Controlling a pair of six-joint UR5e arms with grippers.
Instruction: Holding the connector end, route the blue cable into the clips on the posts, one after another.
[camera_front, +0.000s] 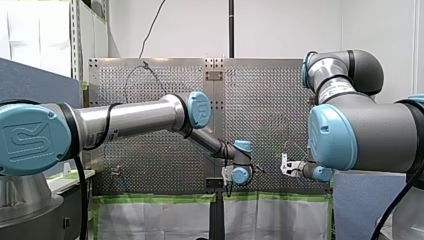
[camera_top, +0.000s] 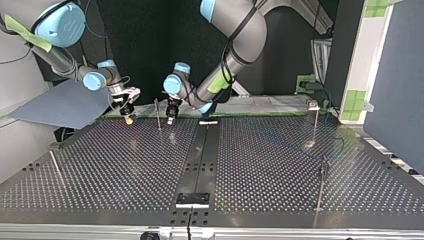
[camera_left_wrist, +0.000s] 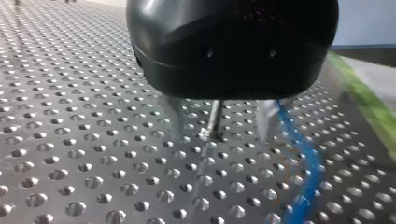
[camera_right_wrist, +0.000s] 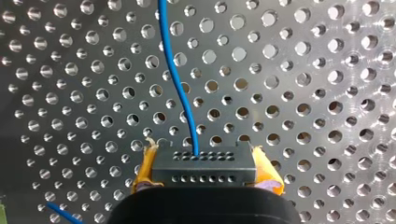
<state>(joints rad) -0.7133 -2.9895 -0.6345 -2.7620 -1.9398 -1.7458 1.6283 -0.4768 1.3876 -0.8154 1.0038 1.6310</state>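
At the top view's left, my right gripper (camera_top: 129, 116) clamps the black connector (camera_right_wrist: 204, 165) between yellow pads (camera_right_wrist: 267, 170); the blue cable (camera_right_wrist: 175, 74) runs ahead of it over the perforated table (camera_top: 280, 165); next stands a thin post (camera_top: 158, 114); then my left gripper (camera_top: 171, 117), metal fingers (camera_left_wrist: 173, 116) parted, nothing clamped, cable just beside one.

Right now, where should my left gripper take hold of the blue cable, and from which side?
Probably the stretch of blue cable beside the left gripper, taken from above with the open fingers straddling it crosswise. It is thin and runs low over the table, so a sideways approach would find little to pinch. The connector end is already in the right gripper.
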